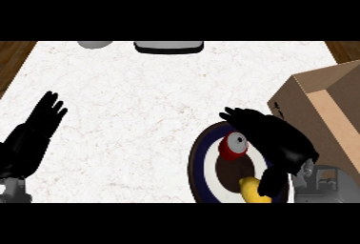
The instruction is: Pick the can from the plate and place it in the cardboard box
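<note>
A red can with a grey top stands on a round plate ringed in dark blue and white with a brown centre, at the lower right. My right hand hovers just right of and over the can, fingers stretched toward the upper left, thumb hanging down near a yellow object on the plate. The hand does not close round the can. The cardboard box stands at the right edge, beside the plate. My left hand rests open at the left edge, fingers up.
A grey and white appliance and a grey rounded object sit at the counter's far edge. Wooden floor shows beyond the counter's upper corners. The white counter spreads between the two hands.
</note>
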You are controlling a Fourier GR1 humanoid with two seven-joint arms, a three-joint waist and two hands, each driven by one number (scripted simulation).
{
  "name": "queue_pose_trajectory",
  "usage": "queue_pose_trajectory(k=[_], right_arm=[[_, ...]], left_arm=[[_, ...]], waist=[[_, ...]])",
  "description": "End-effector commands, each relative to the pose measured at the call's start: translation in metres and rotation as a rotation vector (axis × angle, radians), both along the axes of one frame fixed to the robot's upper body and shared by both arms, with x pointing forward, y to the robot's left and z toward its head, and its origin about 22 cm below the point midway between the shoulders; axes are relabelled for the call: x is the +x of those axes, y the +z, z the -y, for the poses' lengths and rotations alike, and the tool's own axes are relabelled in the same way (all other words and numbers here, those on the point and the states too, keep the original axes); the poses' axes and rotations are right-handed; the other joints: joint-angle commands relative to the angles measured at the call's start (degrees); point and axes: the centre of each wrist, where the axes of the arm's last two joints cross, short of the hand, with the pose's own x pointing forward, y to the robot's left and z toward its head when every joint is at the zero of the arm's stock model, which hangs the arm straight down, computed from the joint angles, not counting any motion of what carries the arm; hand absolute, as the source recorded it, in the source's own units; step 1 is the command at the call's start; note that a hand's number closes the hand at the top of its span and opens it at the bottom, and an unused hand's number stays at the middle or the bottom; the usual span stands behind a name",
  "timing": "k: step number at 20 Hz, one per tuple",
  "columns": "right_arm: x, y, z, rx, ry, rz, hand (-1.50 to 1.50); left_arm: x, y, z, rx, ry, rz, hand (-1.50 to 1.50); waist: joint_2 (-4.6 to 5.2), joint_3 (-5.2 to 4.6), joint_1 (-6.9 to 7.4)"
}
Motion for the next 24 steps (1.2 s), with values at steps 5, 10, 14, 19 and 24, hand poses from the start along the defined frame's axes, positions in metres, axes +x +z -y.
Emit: queue_pose_trajectory(k=[5,10,14,19,24], right_arm=[[0.002,0.002,-0.025,-0.049,-0.010,0.000,-1.50],[0.015,-0.011,-0.023,-0.094,-0.018,-0.026,-1.50],[0.001,-0.024,-0.030,-0.096,-0.049,-0.033,-1.50],[0.019,-0.030,-0.034,-0.130,-0.034,-0.030,-1.50],[0.012,-0.054,-0.039,-0.152,-0.038,-0.058,-1.50]], left_arm=[[0.005,0.003,0.018,0.004,0.003,0.011,0.00],[-0.004,0.008,-0.008,0.009,-0.002,-0.013,0.00],[0.000,0.009,-0.006,0.009,0.001,-0.008,0.00],[0.005,0.002,-0.011,0.000,-0.005,-0.002,0.00],[-0.008,0.005,0.009,-0.007,-0.010,0.009,0.00]], waist=[[-0.01,0.00,0.02],[-0.01,0.00,0.16],[-0.03,0.00,0.00],[0.03,-0.01,0.02],[0.00,0.00,0.09]])
